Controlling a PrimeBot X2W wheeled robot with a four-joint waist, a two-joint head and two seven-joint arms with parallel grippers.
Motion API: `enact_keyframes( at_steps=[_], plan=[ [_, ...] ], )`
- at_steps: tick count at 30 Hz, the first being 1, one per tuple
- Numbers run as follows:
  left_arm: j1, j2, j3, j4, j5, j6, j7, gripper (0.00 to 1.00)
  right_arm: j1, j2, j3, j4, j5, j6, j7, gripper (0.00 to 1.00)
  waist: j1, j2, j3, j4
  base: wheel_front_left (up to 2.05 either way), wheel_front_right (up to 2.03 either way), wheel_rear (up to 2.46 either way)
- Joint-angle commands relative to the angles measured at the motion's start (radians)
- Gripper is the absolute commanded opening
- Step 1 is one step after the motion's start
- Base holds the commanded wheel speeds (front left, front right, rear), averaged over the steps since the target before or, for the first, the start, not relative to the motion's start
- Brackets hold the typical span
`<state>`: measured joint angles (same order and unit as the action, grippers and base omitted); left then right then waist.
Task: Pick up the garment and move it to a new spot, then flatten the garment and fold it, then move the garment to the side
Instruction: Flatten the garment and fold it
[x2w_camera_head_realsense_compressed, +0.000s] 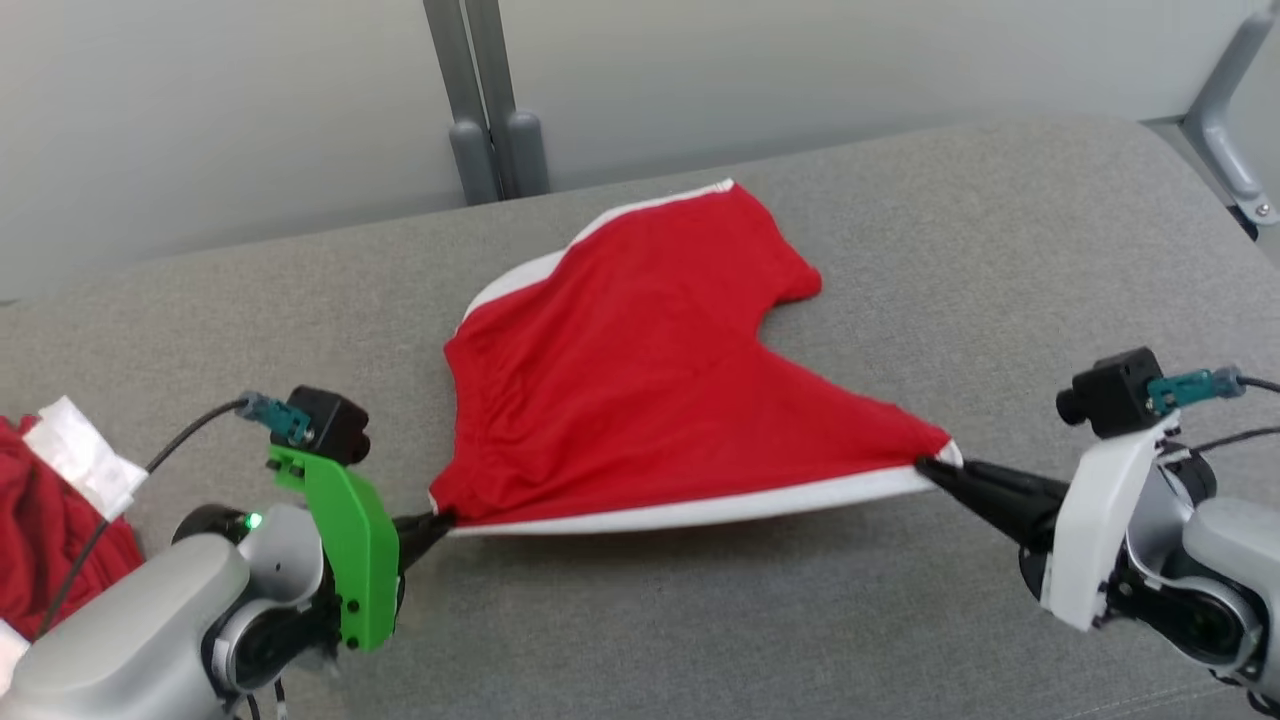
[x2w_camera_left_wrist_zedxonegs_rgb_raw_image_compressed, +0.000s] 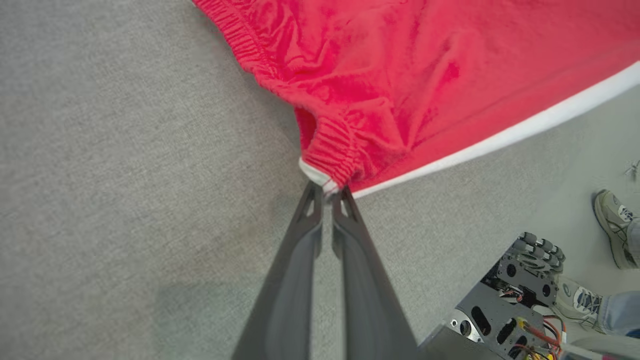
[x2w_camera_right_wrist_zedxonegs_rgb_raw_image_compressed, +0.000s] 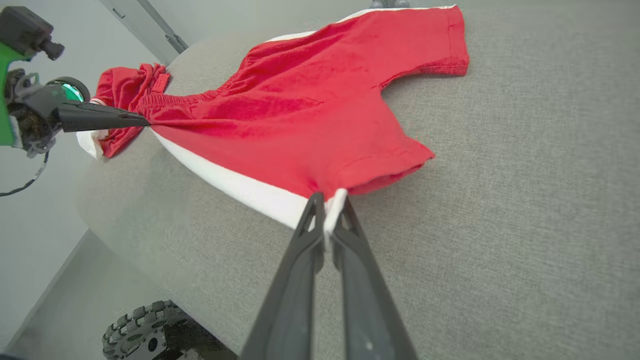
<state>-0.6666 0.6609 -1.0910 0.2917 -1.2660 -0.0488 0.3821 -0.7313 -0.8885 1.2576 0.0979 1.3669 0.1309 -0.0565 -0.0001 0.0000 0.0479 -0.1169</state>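
The garment (x2w_camera_head_realsense_compressed: 640, 370) is a pair of red shorts with white side stripes, spread across the grey padded table (x2w_camera_head_realsense_compressed: 1000, 250). My left gripper (x2w_camera_head_realsense_compressed: 445, 519) is shut on the garment's waistband corner (x2w_camera_left_wrist_zedxonegs_rgb_raw_image_compressed: 327, 172) at its near left. My right gripper (x2w_camera_head_realsense_compressed: 928, 465) is shut on the hem corner of a leg (x2w_camera_right_wrist_zedxonegs_rgb_raw_image_compressed: 332, 200) at the near right. The white-striped edge (x2w_camera_head_realsense_compressed: 700, 510) stretches taut between the two grips, lifted a little off the table. The far leg (x2w_camera_right_wrist_zedxonegs_rgb_raw_image_compressed: 440, 45) lies flat.
Another red cloth (x2w_camera_head_realsense_compressed: 40, 540) with white parts lies bunched at the table's left edge. A grey post (x2w_camera_head_realsense_compressed: 485, 100) stands behind the table. In the left wrist view the robot's base (x2w_camera_left_wrist_zedxonegs_rgb_raw_image_compressed: 505, 300) and a person's shoes (x2w_camera_left_wrist_zedxonegs_rgb_raw_image_compressed: 612, 225) are on the floor.
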Motion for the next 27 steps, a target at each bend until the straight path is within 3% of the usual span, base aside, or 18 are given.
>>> enact_keyframes(
  at_steps=[1, 7, 13, 23, 27],
  plan=[
    [0.044, 0.035, 0.002, -0.044, -0.030, 0.035, 0.019, 0.00, 0.029, -0.036, 0.002, -0.027, 0.012, 0.000, 0.025, 0.00, 0.0001, 0.0000, -0.057, 0.003, 0.00, 0.00, 0.00],
    [0.107, 0.138, 0.007, -0.241, -0.091, 0.150, 0.095, 0.00, 0.078, -0.128, -0.006, -0.127, 0.038, -0.001, 0.087, 0.00, 0.0001, 0.0000, -0.059, 0.007, 0.00, 0.00, 0.00],
    [0.050, 0.182, -0.010, -0.336, -0.125, 0.182, 0.229, 0.00, 0.055, -0.140, -0.045, -0.150, 0.056, -0.001, 0.129, 0.00, 0.0001, 0.0000, -0.023, 0.009, 0.00, 0.00, 0.00],
    [-0.221, 0.100, -0.005, -0.269, -0.194, 0.187, 0.568, 0.00, -0.099, -0.068, -0.106, -0.069, 0.087, -0.001, 0.265, 0.00, 0.0001, 0.0000, 0.139, 0.018, 0.00, 0.00, 0.00],
    [-0.339, 0.044, 0.011, -0.197, -0.220, 0.216, 0.674, 0.00, -0.197, -0.025, -0.137, -0.003, 0.094, -0.001, 0.317, 0.00, 0.0001, 0.0000, 0.215, 0.018, 0.00, 0.00, 0.00]
  ],
)
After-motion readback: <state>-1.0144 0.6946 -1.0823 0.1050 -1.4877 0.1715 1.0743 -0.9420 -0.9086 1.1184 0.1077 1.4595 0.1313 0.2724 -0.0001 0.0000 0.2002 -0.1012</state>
